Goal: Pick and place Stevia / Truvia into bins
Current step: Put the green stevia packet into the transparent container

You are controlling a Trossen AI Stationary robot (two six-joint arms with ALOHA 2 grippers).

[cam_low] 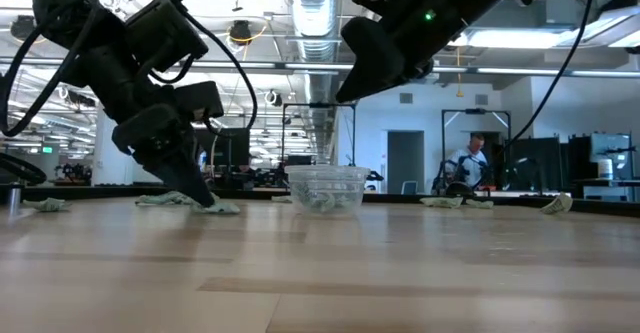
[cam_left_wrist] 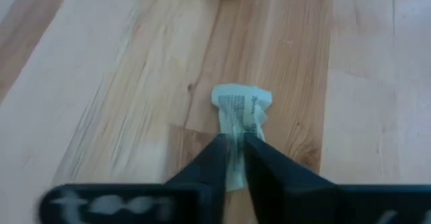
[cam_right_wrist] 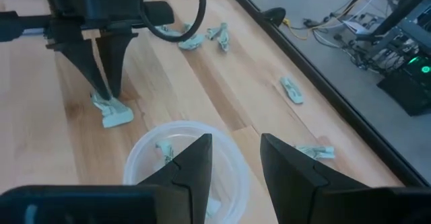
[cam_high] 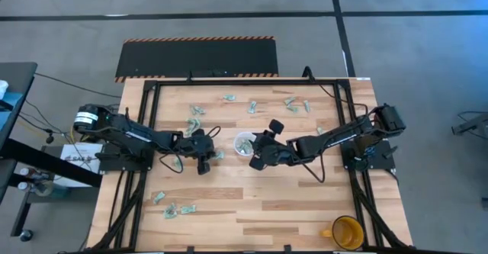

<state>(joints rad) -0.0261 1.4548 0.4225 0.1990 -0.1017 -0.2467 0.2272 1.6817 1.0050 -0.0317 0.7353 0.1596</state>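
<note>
Stevia sachets (cam_high: 252, 106) lay scattered over the wooden desk (cam_high: 252, 216), most of them in a loose band along the far side, with a small cluster near the front left corner (cam_high: 174, 208). One sachet (cam_left_wrist: 241, 120) lay just left of the clear plastic cup (cam_high: 243, 144), which stood near the middle of the desk. The left gripper (cam_left_wrist: 234, 158) was down at the desk surface there, its jaws closed narrowly on the near end of that crumpled sachet, whose printed far end stuck out flat on the wood. From the low view, the fingertips (cam_low: 203, 195) met the desk beside the pale paper; whether the sachet had left the surface could not be told.

The right gripper (cam_right_wrist: 234, 158) hung above the cup, just to its right side in the high view, jaws parted and holding nothing. Through the gap between its dark fingers (cam_right_wrist: 192, 163) the cup's pale rim (cam_right_wrist: 145, 146) showed, with what looked like a few sachets already lying inside it (cam_right_wrist: 166, 150). The low view also showed pale shapes in the cup's bottom (cam_low: 322, 201).

A yellow-orange mug (cam_high: 347, 232) stood at the front right corner of the desk, well apart from both arms. In the room behind, a person (cam_low: 470, 163) was visible at a distance.
</note>
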